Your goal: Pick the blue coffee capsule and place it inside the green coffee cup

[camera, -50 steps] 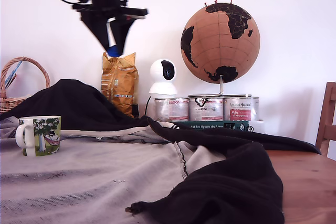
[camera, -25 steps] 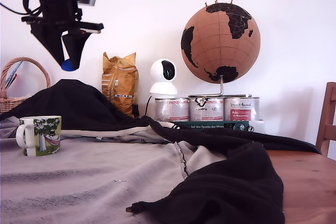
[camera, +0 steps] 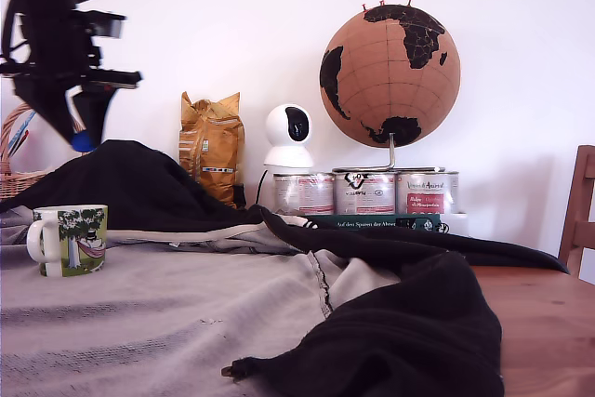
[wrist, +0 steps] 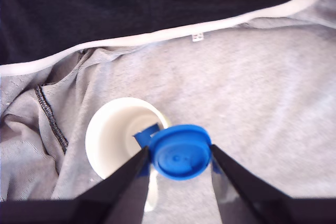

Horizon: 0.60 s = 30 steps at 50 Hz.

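Capsule (wrist: 180,152) pinched in the gripper (wrist: 178,167), high above the cup (camera: 69,240); only the wrist view shows the cup's white inside (wrist: 118,135), with something blue in it.

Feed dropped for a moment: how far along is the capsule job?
Pick done: the gripper is shut on the blue coffee capsule, carried high above the grey cloth. In hand: lining up over the green coffee cup, whose opening shows below in the wrist view. Left: lower and release; something blue shows inside the cup.
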Motion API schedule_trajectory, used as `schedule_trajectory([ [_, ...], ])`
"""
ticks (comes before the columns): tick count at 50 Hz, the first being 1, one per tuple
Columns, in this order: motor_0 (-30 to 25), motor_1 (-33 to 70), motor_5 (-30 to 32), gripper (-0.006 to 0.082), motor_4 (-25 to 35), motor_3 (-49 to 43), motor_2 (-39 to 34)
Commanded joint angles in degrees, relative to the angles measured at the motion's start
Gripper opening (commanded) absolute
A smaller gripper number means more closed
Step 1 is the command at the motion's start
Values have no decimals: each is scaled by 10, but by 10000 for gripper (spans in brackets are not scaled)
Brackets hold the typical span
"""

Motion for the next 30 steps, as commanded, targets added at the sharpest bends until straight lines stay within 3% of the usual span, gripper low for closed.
schedule_trajectory([
  [1,10,-1,3,-24,8,3,-15],
  [30,23,56,0,-24,43,12,-16],
])
